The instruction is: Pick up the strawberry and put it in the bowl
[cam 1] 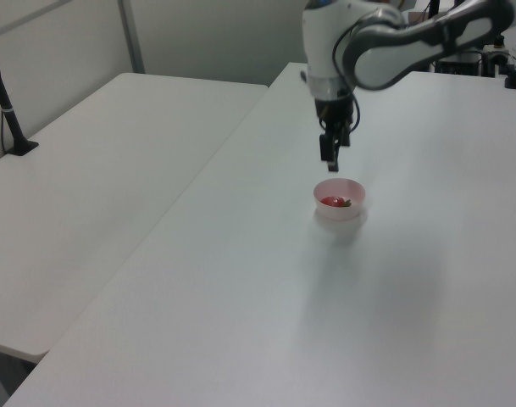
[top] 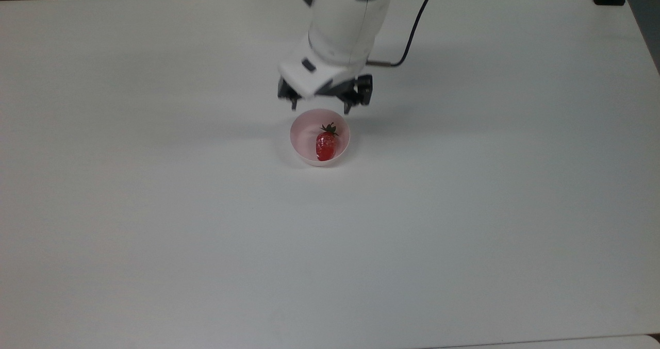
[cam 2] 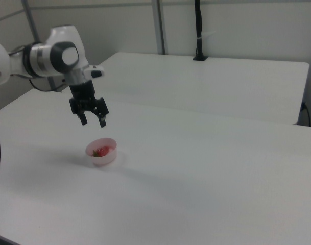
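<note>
White table [top: 464,235], second white table [cam 2: 221,81], pale partition walls [cam 2: 247,30]

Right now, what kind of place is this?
Probably a robotics lab: a white robot arm's gripper hangs over a bare white table holding a pale pink bowl, with black camera poles clamped nearby.

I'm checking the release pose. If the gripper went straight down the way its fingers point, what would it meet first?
Probably the bowl: the open gripper hangs above it, and the strawberry lies inside. The top view hints it may sit past the far rim, so it could reach the table instead.
</note>
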### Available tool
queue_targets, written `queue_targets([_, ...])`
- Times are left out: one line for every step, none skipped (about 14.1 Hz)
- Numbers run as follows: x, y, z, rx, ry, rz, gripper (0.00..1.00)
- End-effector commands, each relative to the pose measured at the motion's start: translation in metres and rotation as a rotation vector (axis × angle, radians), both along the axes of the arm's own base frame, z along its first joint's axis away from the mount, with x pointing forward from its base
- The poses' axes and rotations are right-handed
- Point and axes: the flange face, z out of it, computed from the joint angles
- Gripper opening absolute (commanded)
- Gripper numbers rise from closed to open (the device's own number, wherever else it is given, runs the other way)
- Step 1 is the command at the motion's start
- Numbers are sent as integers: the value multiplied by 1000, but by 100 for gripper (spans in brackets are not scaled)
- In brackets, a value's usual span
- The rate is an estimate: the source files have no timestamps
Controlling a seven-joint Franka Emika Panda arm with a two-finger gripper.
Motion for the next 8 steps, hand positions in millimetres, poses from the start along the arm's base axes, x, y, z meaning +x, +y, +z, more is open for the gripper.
queue_targets([-35,-45,70,-9,-24,-133,100])
queue_targets([-38,-55,81,-6,-33,-145,100])
queue_targets([-38,-64,86,7,-38,-151,100])
queue_targets([-41,-74,95,15,-47,-147,100])
queue_targets([-43,-80,100,36,-44,-133,100])
queue_targets([-43,-83,100,46,-34,-107,100])
queue_targets([-43,-83,96,48,-19,-53,100])
queue_targets([-43,-83,96,51,-15,-27,100])
